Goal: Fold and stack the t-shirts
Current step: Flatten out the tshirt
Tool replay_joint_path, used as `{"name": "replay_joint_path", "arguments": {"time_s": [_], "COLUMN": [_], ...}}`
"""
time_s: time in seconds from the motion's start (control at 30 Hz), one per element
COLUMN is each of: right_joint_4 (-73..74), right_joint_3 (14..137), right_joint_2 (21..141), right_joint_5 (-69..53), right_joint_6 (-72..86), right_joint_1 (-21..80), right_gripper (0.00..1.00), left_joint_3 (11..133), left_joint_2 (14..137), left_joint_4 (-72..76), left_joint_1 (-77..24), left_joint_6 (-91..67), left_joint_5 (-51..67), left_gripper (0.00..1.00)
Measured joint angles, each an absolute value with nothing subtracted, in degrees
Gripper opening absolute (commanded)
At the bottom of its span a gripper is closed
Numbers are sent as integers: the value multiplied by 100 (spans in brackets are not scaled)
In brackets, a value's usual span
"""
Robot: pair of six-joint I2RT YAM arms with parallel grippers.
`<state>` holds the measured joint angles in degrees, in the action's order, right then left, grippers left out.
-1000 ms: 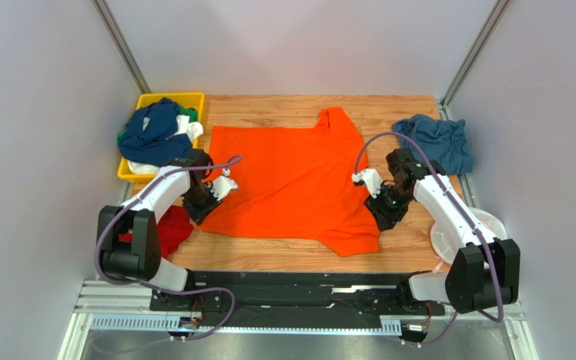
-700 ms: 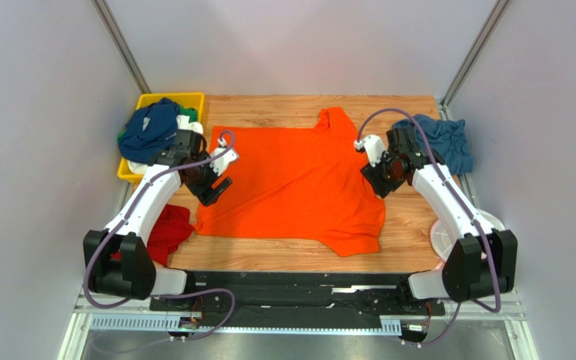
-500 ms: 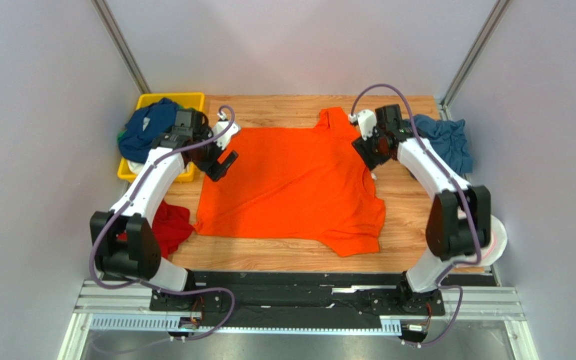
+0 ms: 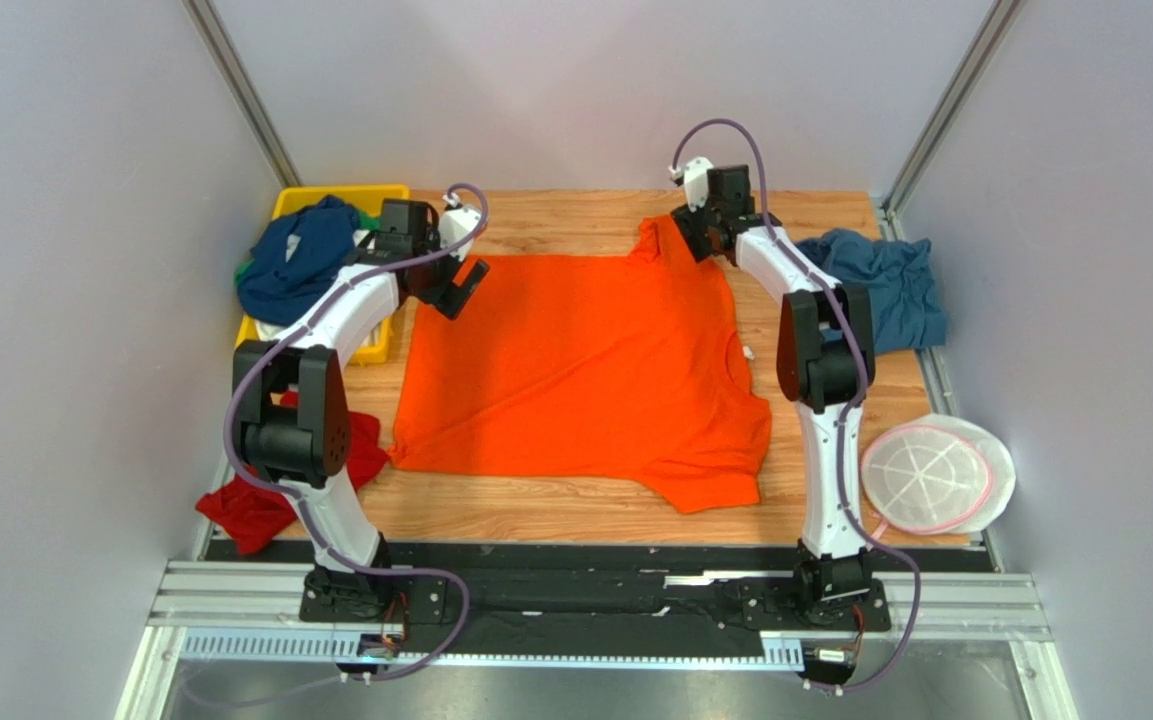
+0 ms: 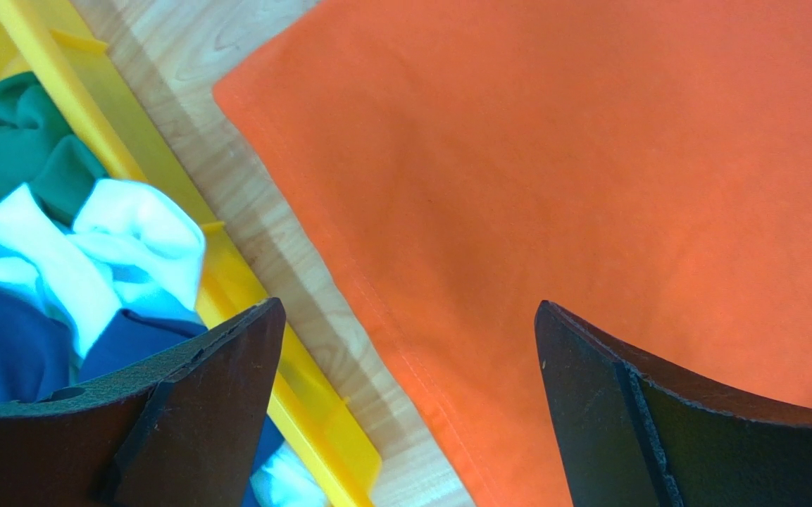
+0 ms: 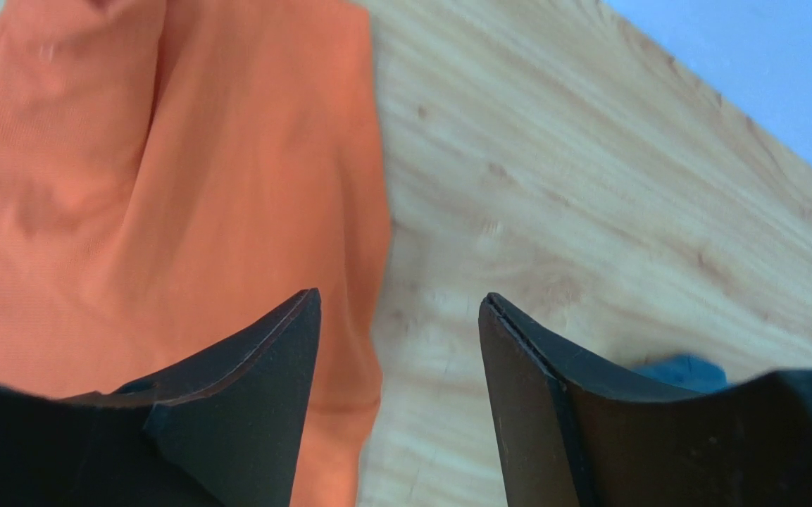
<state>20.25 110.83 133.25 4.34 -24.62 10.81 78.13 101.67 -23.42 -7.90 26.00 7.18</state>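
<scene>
A bright orange t-shirt (image 4: 582, 375) lies spread flat on the wooden table (image 4: 567, 510). My left gripper (image 4: 461, 282) hovers open over its far left corner, beside the tray. In the left wrist view the open gripper (image 5: 408, 308) straddles the hem of the orange shirt (image 5: 590, 190), with nothing held. My right gripper (image 4: 689, 234) is open at the shirt's far right sleeve. The right wrist view shows this gripper (image 6: 399, 297) over the edge of the orange cloth (image 6: 167, 190) and bare wood. A steel-blue t-shirt (image 4: 875, 285) lies crumpled at the right.
A yellow tray (image 4: 372, 197) at the far left holds a navy shirt (image 4: 297, 263), with white cloth (image 5: 114, 243) and green cloth (image 5: 18, 137) beside it. A red shirt (image 4: 259, 503) hangs off the near left edge. A round white-and-pink disc (image 4: 935, 473) sits near right.
Both grippers opened and let go of the orange shirt's sides, then swung away to its far corners. The shirt now lies flatter.
</scene>
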Motion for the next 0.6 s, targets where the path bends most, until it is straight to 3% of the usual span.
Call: {"name": "replay_joint_path", "arguments": {"time_s": [0.3,0.6], "right_joint_4": [1514,1267], "right_joint_3": [12269,12394], "right_joint_2": [14287,14678], "right_joint_5": [351,285], "right_joint_6": [-2523,-2762], "right_joint_1": [1072,1070], "right_gripper": [61,61], "left_joint_3": [7791,7714], "left_joint_2": [10418,10532], "left_joint_4": [-1813,-1758], "left_joint_1": [-790,-790], "left_joint_6": [2563,2576], "left_joint_5": [504,392], "left_gripper": [96,95]}}
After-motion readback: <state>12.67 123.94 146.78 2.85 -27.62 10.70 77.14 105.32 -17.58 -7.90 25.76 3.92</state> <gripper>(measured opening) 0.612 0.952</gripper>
